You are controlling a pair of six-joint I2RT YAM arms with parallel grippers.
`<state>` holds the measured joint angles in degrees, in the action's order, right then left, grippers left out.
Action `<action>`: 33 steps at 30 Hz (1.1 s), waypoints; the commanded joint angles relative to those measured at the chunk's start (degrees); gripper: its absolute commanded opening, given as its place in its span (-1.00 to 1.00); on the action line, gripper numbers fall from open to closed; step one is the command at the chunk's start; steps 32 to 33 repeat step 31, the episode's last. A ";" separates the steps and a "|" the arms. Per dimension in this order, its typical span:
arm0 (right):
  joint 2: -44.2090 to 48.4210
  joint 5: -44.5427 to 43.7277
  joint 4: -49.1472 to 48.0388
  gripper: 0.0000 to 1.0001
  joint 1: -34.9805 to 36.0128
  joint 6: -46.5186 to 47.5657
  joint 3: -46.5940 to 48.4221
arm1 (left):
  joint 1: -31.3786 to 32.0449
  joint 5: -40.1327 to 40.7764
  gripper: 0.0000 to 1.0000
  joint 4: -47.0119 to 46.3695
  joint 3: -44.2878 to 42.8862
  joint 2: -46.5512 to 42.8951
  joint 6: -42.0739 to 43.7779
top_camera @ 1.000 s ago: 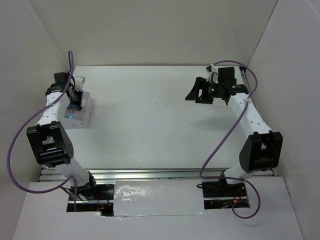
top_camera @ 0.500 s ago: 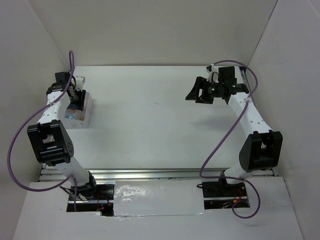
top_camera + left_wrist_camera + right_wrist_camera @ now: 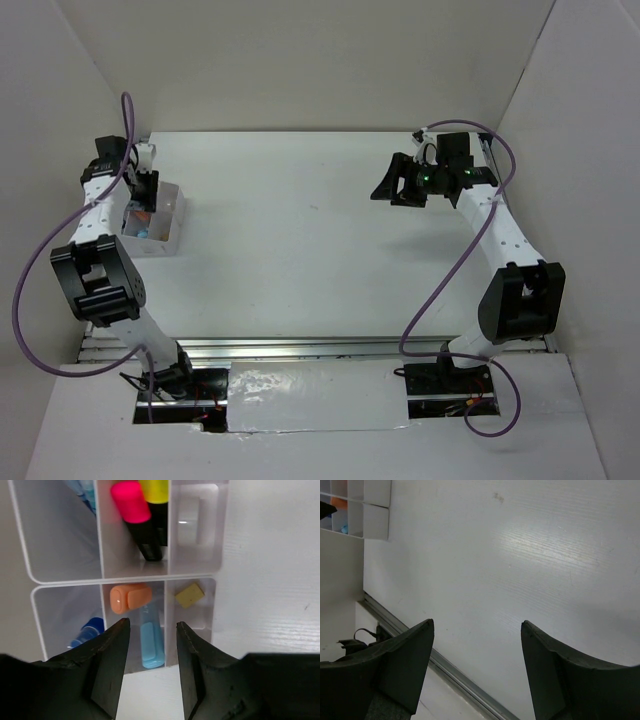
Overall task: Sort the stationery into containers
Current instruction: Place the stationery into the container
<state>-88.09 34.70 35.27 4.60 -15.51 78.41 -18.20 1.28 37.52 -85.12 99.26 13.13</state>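
The container is a translucent white organizer box (image 3: 169,555) with square compartments, standing at the table's left edge (image 3: 168,232). In it stand a pink-capped highlighter (image 3: 131,502) and a yellow-capped one (image 3: 155,490). Nearer compartments hold an orange marker, a light-blue one, a blue-capped bottle (image 3: 87,630) and a small yellow piece (image 3: 189,595). My left gripper (image 3: 152,624) hovers open over the compartment of these two markers, nothing between its fingers. My right gripper (image 3: 392,185) hangs open and empty over the far right of the table (image 3: 477,624).
A white rounded object (image 3: 197,520) lies in the box's far right compartment. White walls close in the table on the left, back and right. A metal rail (image 3: 455,672) runs along the near edge. The box's corner (image 3: 370,510) shows far off in the right wrist view.
My left gripper has opened and moved slightly toward the far left, still over the box. The right arm has not moved.
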 commanded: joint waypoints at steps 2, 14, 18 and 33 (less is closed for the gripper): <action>0.56 0.81 0.15 0.53 -0.03 0.57 1.74 | -1.23 -0.84 0.08 0.98 -3.73 0.49 -1.08; 4.68 -5.16 2.61 0.56 -0.73 10.40 -0.19 | 12.29 -15.62 0.99 1.06 -2.16 -14.08 -0.64; 9.85 -13.15 2.27 0.99 -1.52 17.50 -5.53 | 19.76 -12.99 0.99 -1.21 2.31 -16.82 -5.63; 25.15 -22.04 -3.79 1.00 -6.25 19.91 -24.52 | 32.43 -3.65 0.99 -14.66 20.25 -25.77 -12.33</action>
